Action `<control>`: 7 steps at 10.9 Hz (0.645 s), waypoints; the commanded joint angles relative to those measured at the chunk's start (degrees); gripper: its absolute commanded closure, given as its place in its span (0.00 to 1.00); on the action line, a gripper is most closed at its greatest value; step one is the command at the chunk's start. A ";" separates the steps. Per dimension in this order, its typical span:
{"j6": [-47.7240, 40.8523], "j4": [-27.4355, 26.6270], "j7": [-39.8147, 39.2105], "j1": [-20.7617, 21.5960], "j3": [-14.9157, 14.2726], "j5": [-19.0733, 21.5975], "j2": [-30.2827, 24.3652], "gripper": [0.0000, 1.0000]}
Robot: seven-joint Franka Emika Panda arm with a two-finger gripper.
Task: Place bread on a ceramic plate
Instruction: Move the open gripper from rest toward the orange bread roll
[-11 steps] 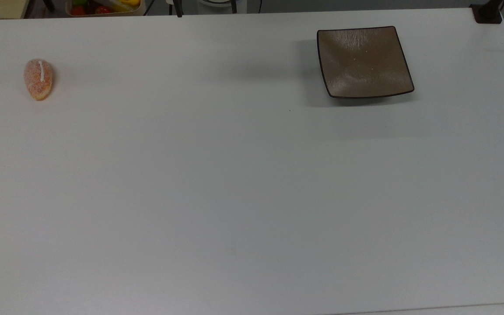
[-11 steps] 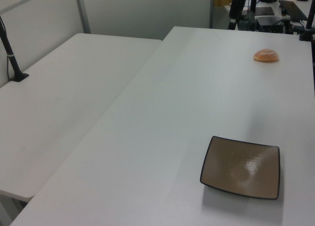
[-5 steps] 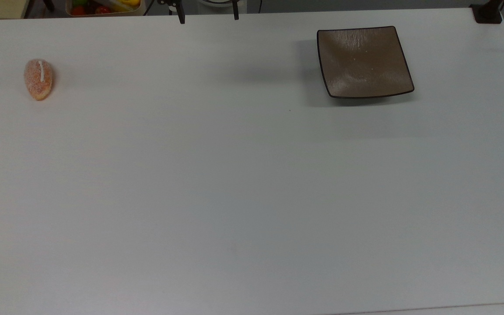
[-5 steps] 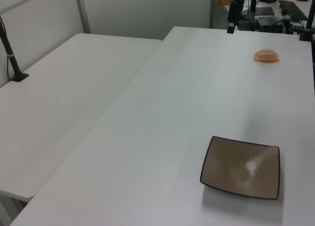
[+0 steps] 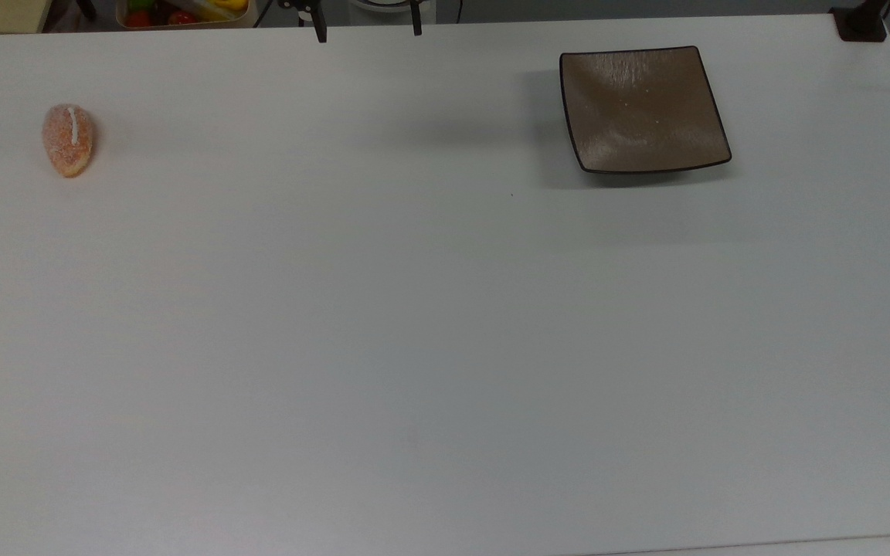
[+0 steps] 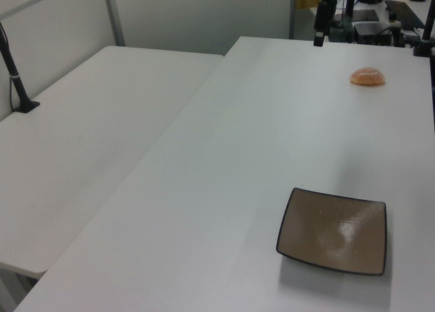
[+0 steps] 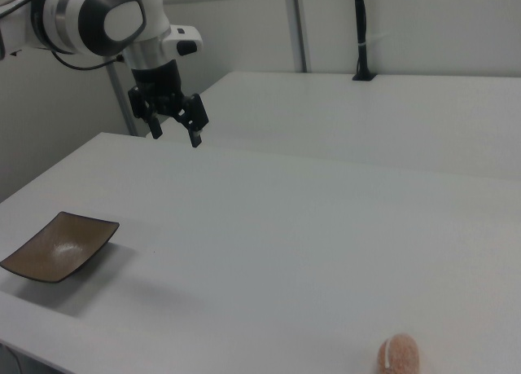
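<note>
Top view is showing the bread (image 5: 68,140) lying on the white table (image 5: 414,324) at the top view's far left, well apart from the ceramic plate (image 5: 640,108), which is sitting bare toward the top view's upper right. Nothing is being carried yet: the gripper (image 7: 174,123) is hanging above the table edge with its fingers spread and empty, so by my reading the reach, grasp, carry and placing are all remaining.

Arm: we saw it reaching in from the right view's upper left, wrist pointing down.
Gripper (image 7: 174,127): hung in air, fingers spread apart, nothing btwn them.
</note>
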 commanded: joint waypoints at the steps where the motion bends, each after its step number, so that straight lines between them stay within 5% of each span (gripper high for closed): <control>1: -1.33 0.69 -6.51 -0.78 0.17 0.97 0.06 0.00; 3: -1.42 0.33 -15.83 -2.71 0.17 0.88 0.06 0.00; 7: -0.81 0.16 -21.56 -7.89 -0.18 -3.06 1.81 0.00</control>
